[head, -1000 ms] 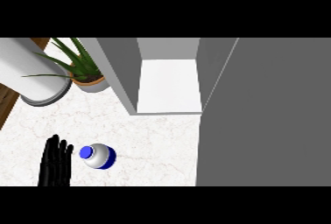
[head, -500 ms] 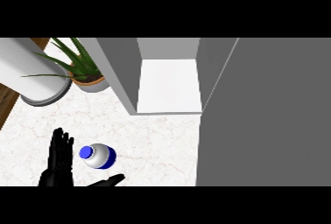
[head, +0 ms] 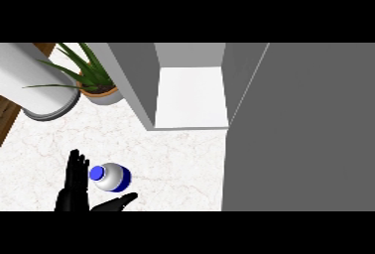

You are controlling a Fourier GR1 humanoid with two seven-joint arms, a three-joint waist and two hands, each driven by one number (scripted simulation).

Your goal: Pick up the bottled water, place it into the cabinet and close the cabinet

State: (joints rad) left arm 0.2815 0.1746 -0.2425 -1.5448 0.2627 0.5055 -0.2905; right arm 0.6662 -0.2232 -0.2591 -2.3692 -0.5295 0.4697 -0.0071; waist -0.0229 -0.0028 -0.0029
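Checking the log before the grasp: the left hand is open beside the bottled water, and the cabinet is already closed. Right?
Not quite. The left hand is open beside the bottled water, but the cabinet is open, its white shelf showing in the head view.

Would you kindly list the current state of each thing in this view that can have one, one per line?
bottled water: upright on the counter, blue cap on, not yet lifted.
cabinet: open, its white shelf bare where visible.
cabinet door: swung open, at the view's right.
left hand: open, fingers straight beside the bottle, thumb spread below it.
right hand: not in view.
potted plant: upright on the counter.
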